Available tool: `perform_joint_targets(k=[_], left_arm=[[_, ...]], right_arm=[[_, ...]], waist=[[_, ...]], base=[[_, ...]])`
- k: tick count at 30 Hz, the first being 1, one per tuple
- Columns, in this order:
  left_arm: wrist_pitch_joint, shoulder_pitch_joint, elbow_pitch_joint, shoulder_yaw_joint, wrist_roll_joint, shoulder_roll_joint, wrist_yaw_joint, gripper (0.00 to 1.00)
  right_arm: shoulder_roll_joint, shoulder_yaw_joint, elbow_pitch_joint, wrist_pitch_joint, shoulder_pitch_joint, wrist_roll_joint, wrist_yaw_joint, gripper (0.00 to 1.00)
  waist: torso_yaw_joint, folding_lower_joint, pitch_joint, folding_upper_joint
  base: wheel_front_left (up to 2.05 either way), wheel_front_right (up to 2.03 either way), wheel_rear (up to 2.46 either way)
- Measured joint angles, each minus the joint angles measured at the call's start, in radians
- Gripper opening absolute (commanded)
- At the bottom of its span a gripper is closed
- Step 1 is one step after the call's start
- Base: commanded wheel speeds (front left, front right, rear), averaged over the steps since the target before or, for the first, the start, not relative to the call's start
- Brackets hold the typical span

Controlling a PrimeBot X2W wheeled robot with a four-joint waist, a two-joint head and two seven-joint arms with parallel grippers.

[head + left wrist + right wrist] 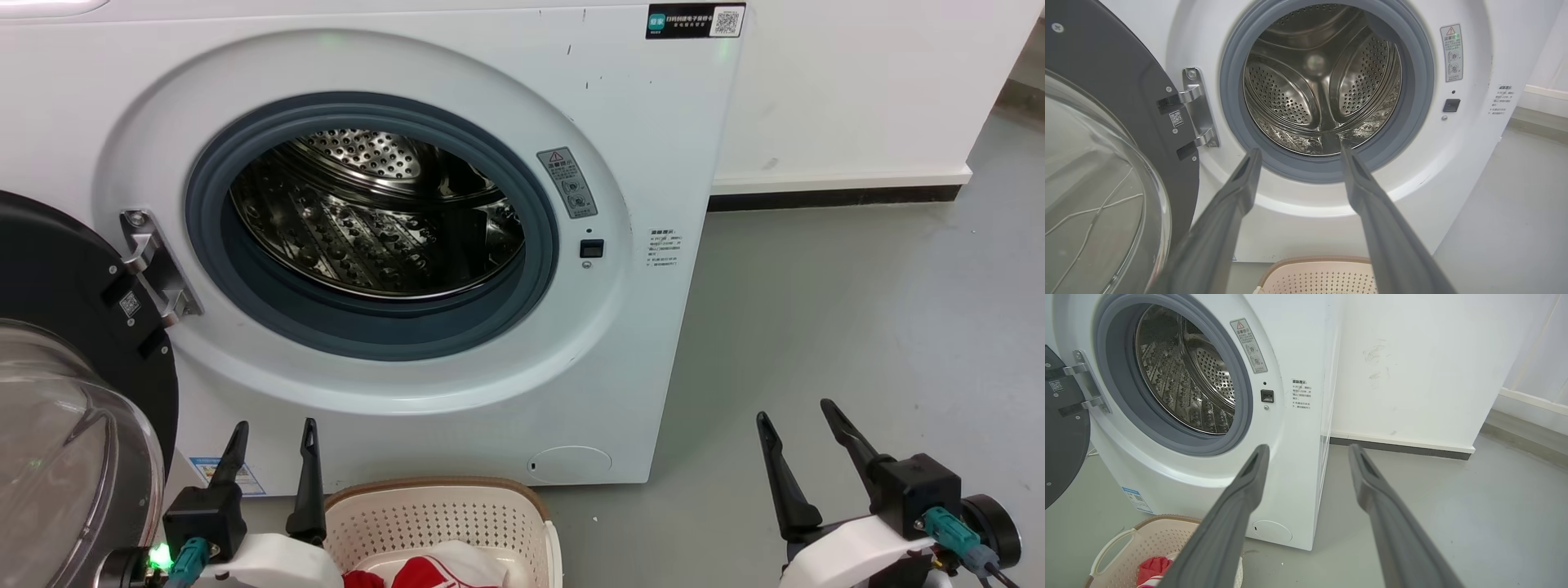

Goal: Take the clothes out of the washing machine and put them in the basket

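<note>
The white washing machine (620, 106) stands with its dark-rimmed glass door (73, 425) swung open to the left. Its steel drum (375, 216) shows bare perforated metal. On the floor below the porthole sits the cream basket (441, 514), holding red and white clothes (441, 570). My left gripper (273, 433) is open just left of the basket, nothing between its fingers. My right gripper (796, 412) is open over the bare floor at the right. The basket (1147, 543) with red clothes (1153, 568) lies low left in the right wrist view.
Grey floor (857, 310) stretches to the right of the machine, up to a white wall (857, 90) with a dark skirting. The open door (1106, 171) takes up the room to the left.
</note>
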Motion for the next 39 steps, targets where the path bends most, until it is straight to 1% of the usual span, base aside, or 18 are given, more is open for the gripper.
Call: perform_joint_targets(k=[8, 20, 21, 25, 39], left_arm=[[-0.012, 0.0, 0.012, -0.008, -0.009, -0.007, -0.001, 1.0], [-0.016, -0.005, 0.011, -0.008, -0.013, 0.003, 0.002, 1.0], [-0.016, -0.004, 0.012, -0.009, -0.013, 0.003, 0.003, 0.0], [-0.012, 0.019, 0.042, -0.013, -0.022, -0.014, 0.0, 0.0], [0.038, 0.001, 0.075, 0.034, -0.264, -0.048, -0.051, 0.0]], right_arm=[[0.0, 0.005, -0.007, 0.005, 0.006, -0.002, 0.0, 1.0], [0.0, 0.008, -0.007, 0.004, 0.011, 0.005, 0.0, 1.0], [0.0, 0.008, -0.005, 0.004, 0.012, 0.007, 0.0, 0.0], [0.0, 0.011, 0.025, 0.004, 0.028, 0.014, 0.0, 0.0], [-0.013, 0.001, 0.067, 0.011, 0.011, 0.322, 0.0, 0.0]], waist=[[0.004, 0.0, -0.004, 0.0], [0.006, 0.0, -0.001, 0.0], [0.007, 0.0, -0.001, 0.0], [0.007, 0.0001, 0.0, 0.0], [0.01, 0.0002, 0.008, 0.0]], base=[[0.0, 0.0, 0.0], [0.0, 0.0, 0.0], [0.0, 0.0, 0.0], [0.0, 0.0, 0.0], [0.0, 0.0, 0.0]])
